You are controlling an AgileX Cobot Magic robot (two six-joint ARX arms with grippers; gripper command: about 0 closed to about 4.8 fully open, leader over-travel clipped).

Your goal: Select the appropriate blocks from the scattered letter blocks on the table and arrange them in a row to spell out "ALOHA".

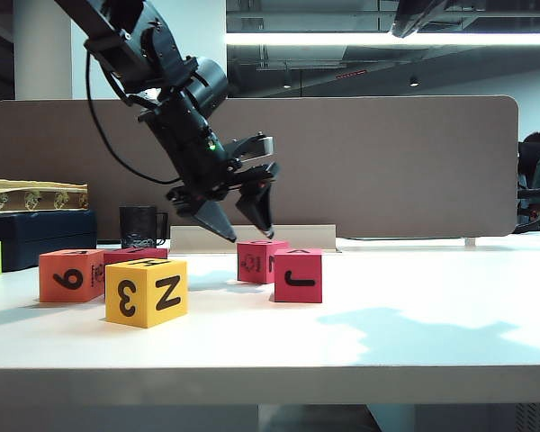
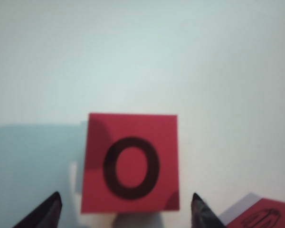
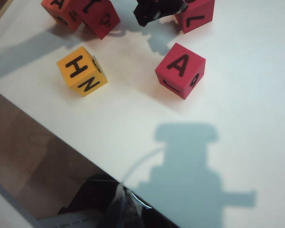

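Six letter blocks lie in view on the table point(image 1: 414, 342): one green, one orange, one yellow, three red. In the exterior view the orange block point(image 1: 70, 274) sits at the left, a red block point(image 1: 135, 255) just behind it, the yellow block point(image 1: 147, 292) in front showing 3 and N, and two red ones near the middle.

My left gripper point(image 1: 245, 220) hangs over the rear middle block point(image 1: 259, 260), jaws spread and empty. The left wrist view puts that red block with the O on top point(image 2: 129, 163) between my two fingertips point(image 2: 46, 213), which stand apart from its sides, so I judge the step in hand is picking the O. Next I should drop straight down until the fingers flank its sides, then squeeze without nudging the J-faced block point(image 1: 298, 275) just beside it.

My right gripper can be seen only faintly; its wrist view, from high over the table, shows it as a dark blur at the lower edge, but it is shut and empty. That view shows an A on top of the J-faced block point(image 3: 180, 70) and H on the yellow one point(image 3: 82, 71).
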